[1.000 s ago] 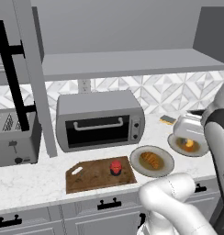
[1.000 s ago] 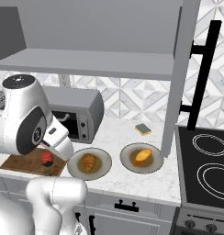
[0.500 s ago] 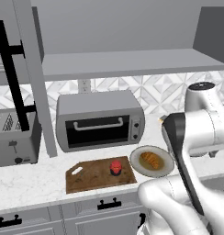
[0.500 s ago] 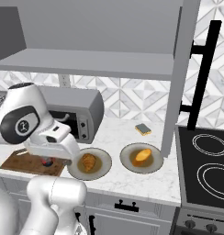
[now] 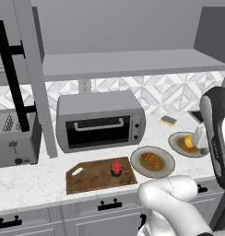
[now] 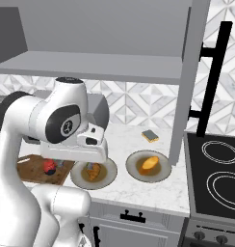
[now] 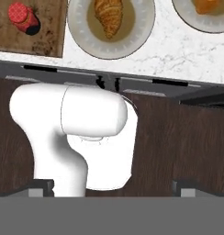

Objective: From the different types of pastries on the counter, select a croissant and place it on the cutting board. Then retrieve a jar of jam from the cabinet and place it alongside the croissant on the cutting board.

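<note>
Jam on the board, croissant not yet moved

The jar [image 5: 116, 168] stands upright on the board [image 5: 93, 178], toward its right end; the croissant [image 5: 152, 161] lies on a grey plate [image 5: 165, 168] just right of the board, and the bun [image 6: 149, 162] sits on a second plate [image 6: 160, 172] further right on the counter [image 5: 36, 182]. The gripper hangs high over the counter edge, looking straight down on jar [image 7: 23, 15], croissant [image 7: 109, 14] and plate [image 7: 137, 36]; its fingers stand spread wide with nothing between them. As I judge it, half is done: the croissant has still to be picked up and set beside the jar
</note>
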Controlling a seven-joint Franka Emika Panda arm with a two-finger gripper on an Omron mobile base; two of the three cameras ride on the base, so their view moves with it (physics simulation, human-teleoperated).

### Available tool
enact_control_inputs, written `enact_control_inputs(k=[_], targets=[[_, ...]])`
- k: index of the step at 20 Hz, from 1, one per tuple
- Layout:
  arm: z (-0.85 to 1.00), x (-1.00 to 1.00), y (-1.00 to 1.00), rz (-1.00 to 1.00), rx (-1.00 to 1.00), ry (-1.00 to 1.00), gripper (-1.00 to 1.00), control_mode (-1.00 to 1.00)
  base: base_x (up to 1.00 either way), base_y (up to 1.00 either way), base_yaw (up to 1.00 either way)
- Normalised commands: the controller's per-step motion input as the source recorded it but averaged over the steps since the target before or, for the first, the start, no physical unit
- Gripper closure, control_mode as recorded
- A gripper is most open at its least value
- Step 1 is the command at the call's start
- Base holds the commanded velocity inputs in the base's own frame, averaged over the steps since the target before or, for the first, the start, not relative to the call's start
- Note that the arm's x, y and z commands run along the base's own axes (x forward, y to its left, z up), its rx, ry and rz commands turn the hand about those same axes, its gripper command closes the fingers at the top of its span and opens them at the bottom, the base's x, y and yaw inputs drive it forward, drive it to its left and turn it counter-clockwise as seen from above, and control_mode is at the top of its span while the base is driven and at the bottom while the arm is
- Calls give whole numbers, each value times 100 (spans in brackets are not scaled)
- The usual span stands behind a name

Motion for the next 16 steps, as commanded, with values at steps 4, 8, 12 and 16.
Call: enact_control_inputs(k=[4,8,12,16], targets=[[-12,21,13,0,0,0,-100,-100,0,0,0],[-33,42,46,0,-3,0,-100,-100,0,0,0],[-31,51,41,0,-6,0,-100,-100,0,0,0],[-33,53,13,0,-8,0,-100,-100,0,0,0]])
